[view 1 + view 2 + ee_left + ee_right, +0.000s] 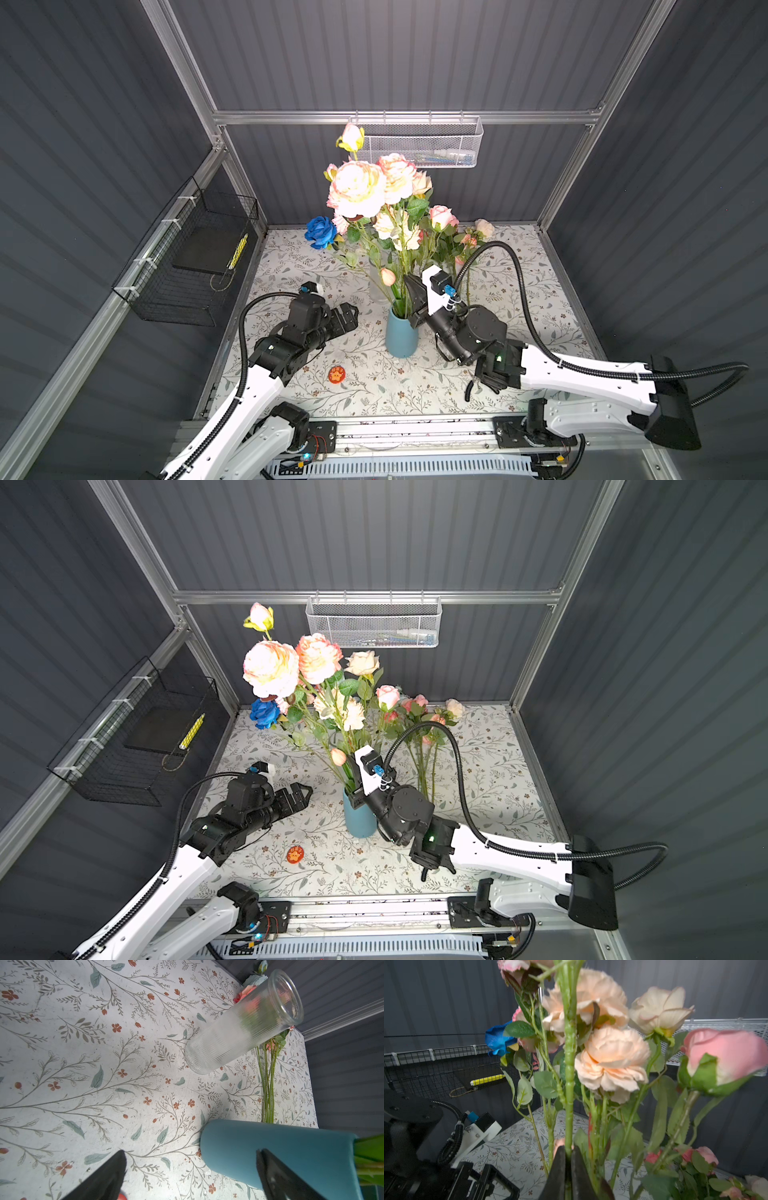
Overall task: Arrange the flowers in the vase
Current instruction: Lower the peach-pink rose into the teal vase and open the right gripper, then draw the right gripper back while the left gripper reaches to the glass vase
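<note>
**Grey booth, leafy tabletop: right claw clamping a stem over the vase**

Grey corrugated walls are enclosing a leaf-printed tabletop, and a blue vase is standing upright near its middle. Most of the flowers are rising from that vase in a tall bunch of pink, peach and cream heads, with a blue rose leaning out to the left. The right gripper is sitting just above the vase mouth, its jaws pressing together on one thick green stem; the stem's lower end is hiding behind the fingers. The left gripper is hovering left of the vase, jaws spread wide, touching nothing. A ribbed glass vase is standing behind the blue one. Some loose flowers are lying on the tabletop at the back right.
</note>
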Tool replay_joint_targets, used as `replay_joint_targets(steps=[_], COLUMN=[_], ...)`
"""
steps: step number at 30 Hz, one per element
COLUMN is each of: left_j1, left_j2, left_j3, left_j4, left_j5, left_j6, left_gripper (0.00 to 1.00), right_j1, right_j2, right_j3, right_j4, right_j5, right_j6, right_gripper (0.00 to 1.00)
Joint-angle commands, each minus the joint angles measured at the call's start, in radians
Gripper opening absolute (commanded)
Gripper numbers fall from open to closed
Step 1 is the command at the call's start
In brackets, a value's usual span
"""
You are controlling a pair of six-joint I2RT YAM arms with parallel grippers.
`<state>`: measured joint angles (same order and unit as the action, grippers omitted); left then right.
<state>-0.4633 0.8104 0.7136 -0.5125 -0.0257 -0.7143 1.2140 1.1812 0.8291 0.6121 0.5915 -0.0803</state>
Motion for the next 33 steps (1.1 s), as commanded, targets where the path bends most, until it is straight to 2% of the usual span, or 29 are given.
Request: replay_joint_targets(steps=[1, 10, 16, 22, 31, 33], left_j1=[-0.003, -0.003, -0.003, -0.003, -0.003, -0.003], left_j2=[-0.012, -0.008, -0.001, 0.010, 0.052, 0.078], left_j3=[0.036, 0.041, 0.041, 0.043, 0.031, 0.028], left_j4=[-0.015, 0.013, 0.026, 0.033, 0.066, 0.098], left_j5=[0.013, 0.055, 0.070, 0.070, 0.044, 0.046], left_j6=[0.013, 0.011, 0.012, 0.007, -0.010, -0.009], left_gripper=[1.00, 1.00, 1.00, 1.00, 1.00, 0.96], right_j1=[0.022, 0.047, 0.056, 0.066, 0.073, 0.073], right_j2=[-0.029, -0.055, -0.117, -0.168, -0.289, -0.305], right_j3=[-0.047, -0.124, -0.166, -0.211, -0.285, -0.297], right_j4=[0.006, -0.095, -0.110, -0.149, -0.264, -0.290], right_j5=[0.078, 0.110, 0.080, 0.079, 0.071, 0.069], right_j6=[0.084, 0.200, 0.225, 0.255, 0.349, 0.372], right_gripper=[0.09, 0.23, 0.48, 0.64, 0.75, 0.76])
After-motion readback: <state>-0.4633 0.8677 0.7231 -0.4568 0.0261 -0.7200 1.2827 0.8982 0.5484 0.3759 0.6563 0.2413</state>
